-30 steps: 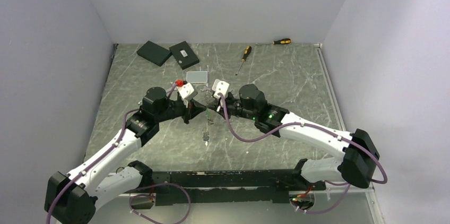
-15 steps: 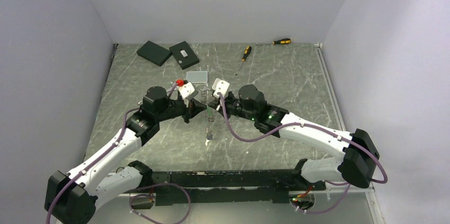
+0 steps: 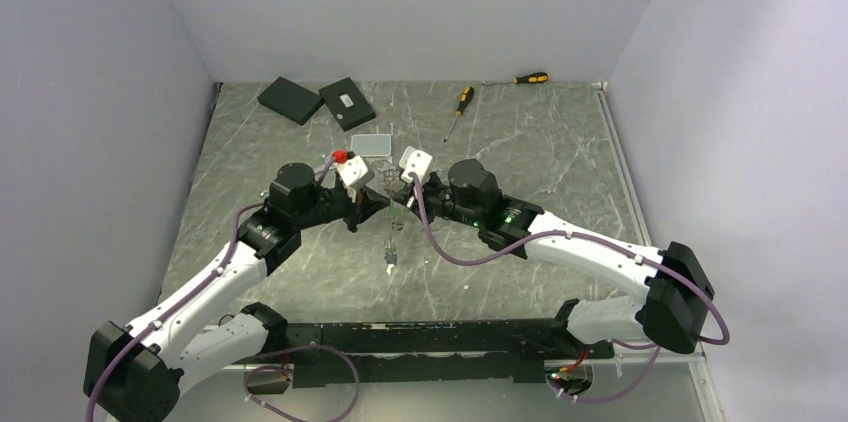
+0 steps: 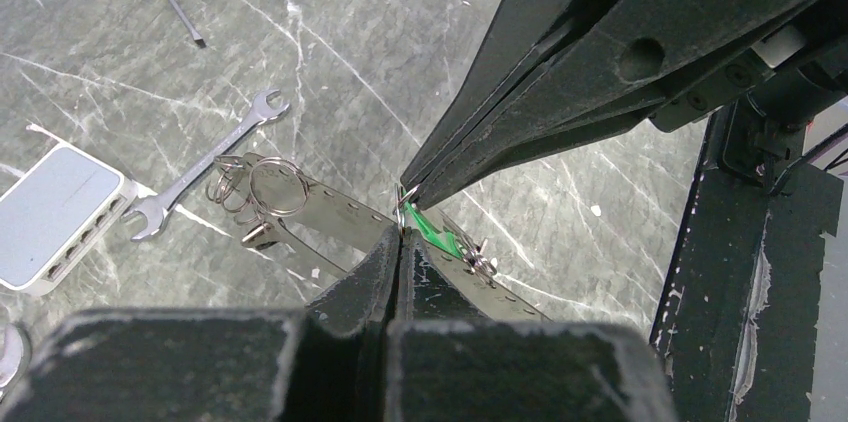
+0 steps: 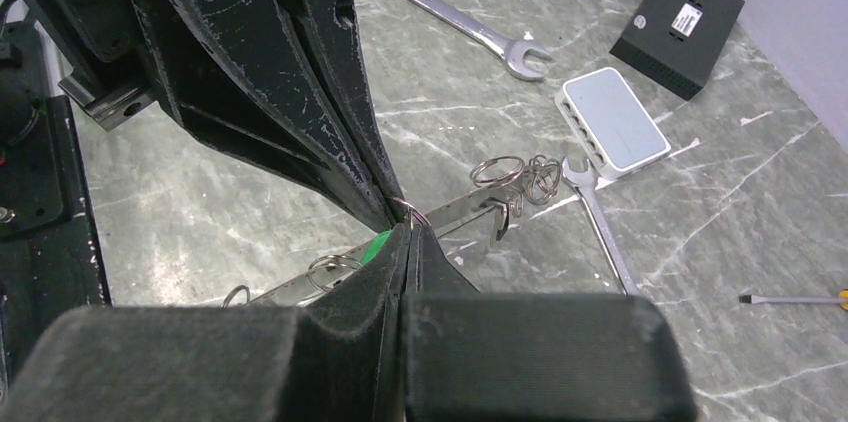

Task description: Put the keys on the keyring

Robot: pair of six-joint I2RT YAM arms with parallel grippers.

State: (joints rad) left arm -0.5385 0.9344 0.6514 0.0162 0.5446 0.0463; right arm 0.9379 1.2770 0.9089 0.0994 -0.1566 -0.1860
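My left gripper (image 3: 380,202) and right gripper (image 3: 397,204) meet tip to tip over the table's middle, both shut. In the left wrist view my left gripper (image 4: 400,234) pinches a thin silvery wire loop, the keyring (image 4: 403,208). The right gripper's fingertips (image 4: 425,177) touch it from above. A key with a green tag (image 4: 432,229) hangs at the right gripper's tips. In the right wrist view my right gripper (image 5: 408,232) is closed by the loop (image 5: 411,209) and the green tag (image 5: 375,245). More small things hang below in the air.
A perforated metal strip (image 4: 330,214) with spare rings (image 4: 270,185) hangs under the tips. Nearby are a wrench (image 4: 205,167), a second wrench (image 5: 455,17), a white box (image 3: 372,145), two black boxes (image 3: 347,102) and two screwdrivers (image 3: 461,102).
Almost nothing. Both grippers stay shut tip to tip; the right wrist has edged slightly left, and the small things below have shifted a little.
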